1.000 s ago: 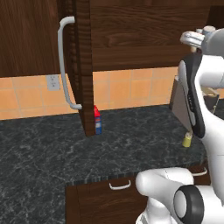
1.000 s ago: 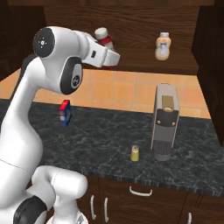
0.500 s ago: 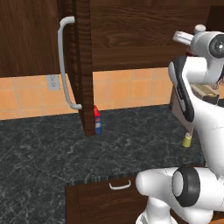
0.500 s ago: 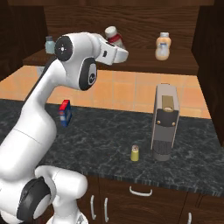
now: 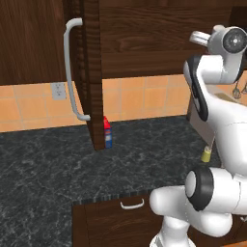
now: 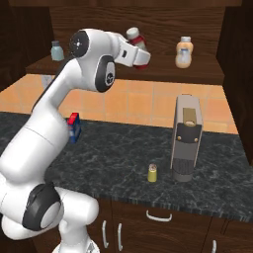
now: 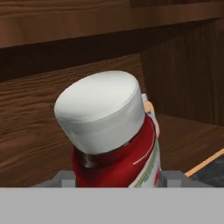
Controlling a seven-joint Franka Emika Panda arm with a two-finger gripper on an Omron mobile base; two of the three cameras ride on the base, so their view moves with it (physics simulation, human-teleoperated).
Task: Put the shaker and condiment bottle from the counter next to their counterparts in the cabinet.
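Condiment bottle (image 7: 114,140) clamped between fingers (image 7: 174,178), white cap up, inside cabinet (image 7: 52,144)

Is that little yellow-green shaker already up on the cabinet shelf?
No, the shaker stands on the dark counter, beside a tall grey appliance.
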